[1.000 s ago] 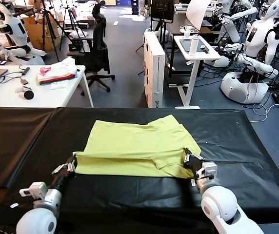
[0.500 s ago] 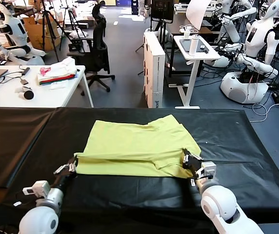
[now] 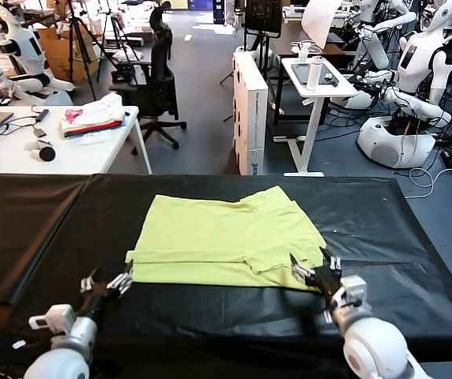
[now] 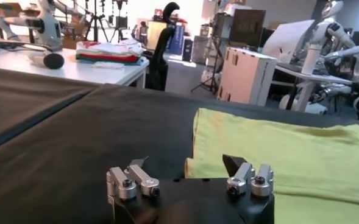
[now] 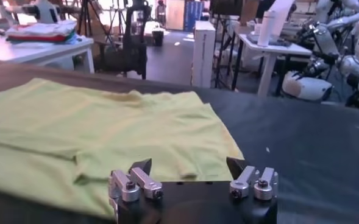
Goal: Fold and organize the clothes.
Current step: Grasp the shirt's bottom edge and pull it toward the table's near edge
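The lime yellow-green T-shirt [image 3: 226, 237] lies folded flat on the black table [image 3: 384, 221], its near edge doubled over. No white print shows. My left gripper [image 3: 106, 283] is open and empty, just off the shirt's near left corner; in the left wrist view [image 4: 187, 165] the shirt [image 4: 289, 152] lies just ahead. My right gripper [image 3: 314, 270] is open and empty at the shirt's near right corner; in the right wrist view [image 5: 188, 164] the shirt [image 5: 106, 128] spreads before it.
A white desk [image 3: 92, 150] behind the table at the left holds a pile of pink, white and red cloth [image 3: 92, 117]. A white box [image 3: 250, 110], a small white stand [image 3: 313, 87], a chair and other robots stand beyond the far edge.
Both grippers let go of the shirt's near edge, opened and drew back toward me. The raised folded edge dropped flat onto the table.
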`<state>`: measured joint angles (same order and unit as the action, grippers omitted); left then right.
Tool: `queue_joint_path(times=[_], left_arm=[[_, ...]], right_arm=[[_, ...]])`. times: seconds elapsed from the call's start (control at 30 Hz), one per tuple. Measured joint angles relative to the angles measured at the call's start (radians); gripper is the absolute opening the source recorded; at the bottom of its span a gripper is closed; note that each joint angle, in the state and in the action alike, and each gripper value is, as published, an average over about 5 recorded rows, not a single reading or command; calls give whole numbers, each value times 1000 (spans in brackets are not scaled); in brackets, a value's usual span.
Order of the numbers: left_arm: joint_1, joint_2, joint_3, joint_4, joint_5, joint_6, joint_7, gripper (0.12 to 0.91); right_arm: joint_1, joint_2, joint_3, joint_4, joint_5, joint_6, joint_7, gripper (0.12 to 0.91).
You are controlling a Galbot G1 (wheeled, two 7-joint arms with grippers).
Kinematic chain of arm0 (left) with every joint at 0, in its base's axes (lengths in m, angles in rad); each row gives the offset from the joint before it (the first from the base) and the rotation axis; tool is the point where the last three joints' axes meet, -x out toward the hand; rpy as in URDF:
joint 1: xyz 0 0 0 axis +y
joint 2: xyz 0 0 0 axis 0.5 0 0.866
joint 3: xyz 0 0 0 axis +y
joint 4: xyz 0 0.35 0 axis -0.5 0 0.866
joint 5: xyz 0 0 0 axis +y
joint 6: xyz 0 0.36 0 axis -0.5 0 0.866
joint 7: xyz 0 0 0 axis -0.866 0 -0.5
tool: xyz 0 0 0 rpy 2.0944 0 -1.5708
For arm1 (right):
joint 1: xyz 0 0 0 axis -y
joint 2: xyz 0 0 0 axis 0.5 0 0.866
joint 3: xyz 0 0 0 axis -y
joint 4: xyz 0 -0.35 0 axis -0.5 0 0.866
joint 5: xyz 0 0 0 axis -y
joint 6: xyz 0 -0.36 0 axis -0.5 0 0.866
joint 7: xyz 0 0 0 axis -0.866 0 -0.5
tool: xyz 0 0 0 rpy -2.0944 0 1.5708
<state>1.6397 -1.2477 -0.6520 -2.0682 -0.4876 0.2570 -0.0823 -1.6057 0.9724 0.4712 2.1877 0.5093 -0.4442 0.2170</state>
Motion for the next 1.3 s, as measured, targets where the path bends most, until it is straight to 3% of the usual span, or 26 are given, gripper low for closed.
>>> queue_joint_path(times=[0.37,0.53,0.6,0.73,0.93,1.0,1.07,1.3], left_arm=[[-10,1,4,32,-19,5,2,906],[-19,-1,10,49,-30,7,2,850],[-20,-1,11,51,-33,7,4,805],[-20,2,11,49,-34,5,13,705],[-17,4,11,49,-32,1,21,371],[-14,4,11,49,-30,-1,26,263],[-10,4,9,49,-26,-3,32,202],[22,26,-13,32,20,-19,42,155]], right_arm=[[-12,-6,7,-26,24,-4,-4,892],[-16,-6,8,-30,23,-4,-5,784],[-17,-6,8,-30,23,-4,-5,735],[-19,-6,8,-31,22,-3,-6,513],[-17,-8,5,-31,20,-2,-6,179],[-18,-12,6,-29,21,-2,-3,147],[-23,-18,9,-23,27,-5,4,141],[-59,-51,36,29,90,-69,51,139]])
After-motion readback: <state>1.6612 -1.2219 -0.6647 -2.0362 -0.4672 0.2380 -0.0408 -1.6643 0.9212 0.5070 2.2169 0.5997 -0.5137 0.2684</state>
